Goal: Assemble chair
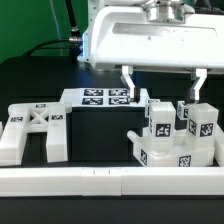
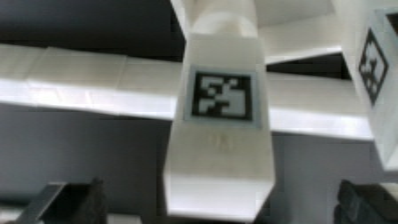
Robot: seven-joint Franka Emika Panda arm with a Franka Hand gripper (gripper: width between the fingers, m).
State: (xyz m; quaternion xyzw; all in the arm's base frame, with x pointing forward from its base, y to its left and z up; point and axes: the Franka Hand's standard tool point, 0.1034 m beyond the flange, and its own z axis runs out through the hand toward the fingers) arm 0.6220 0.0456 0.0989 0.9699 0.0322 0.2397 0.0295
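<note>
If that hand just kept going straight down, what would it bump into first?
Probably the tagged white chair piece, which sits squarely between the fingers of the open hand in the wrist view. How far below is unclear.

Directly under the wide-spread gripper, a tagged leg stands between the fingers; a second leg seems close to one finger. Beyond the other, bare table leaves room.

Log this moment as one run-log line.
gripper: open, empty | position: above clustered chair pieces | X-braced frame: lying apart, exterior view's left
</note>
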